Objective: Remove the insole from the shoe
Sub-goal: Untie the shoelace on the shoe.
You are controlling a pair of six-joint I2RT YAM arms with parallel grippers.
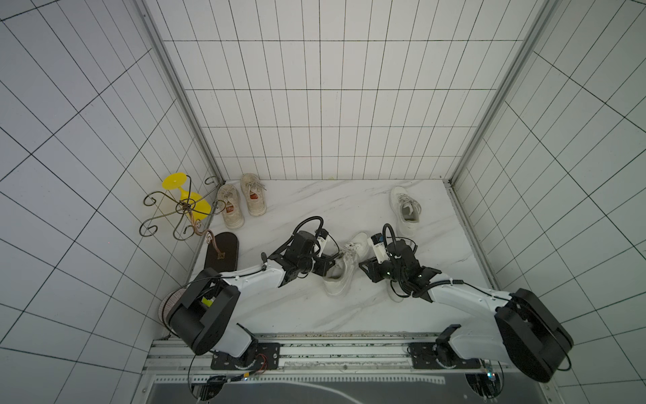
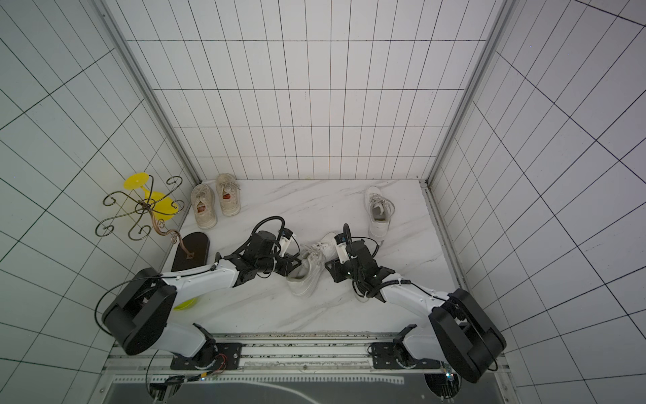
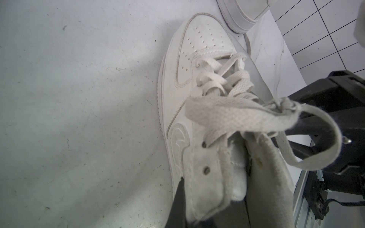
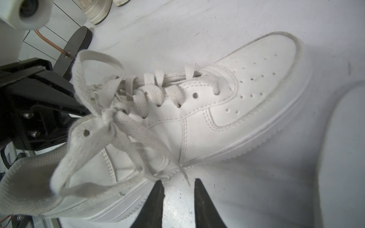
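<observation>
A white laced shoe (image 1: 344,267) is seen in the middle of the marble tabletop (image 1: 314,307), between the two arms. Its ankle collar is clamped by the left claw (image 3: 211,197), with one finger outside the wall and one inside the opening. The right claw (image 4: 177,183) is held just beside the sole, its jaws a little apart and nothing gripped. The insole cannot be made out inside the shoe.
</observation>
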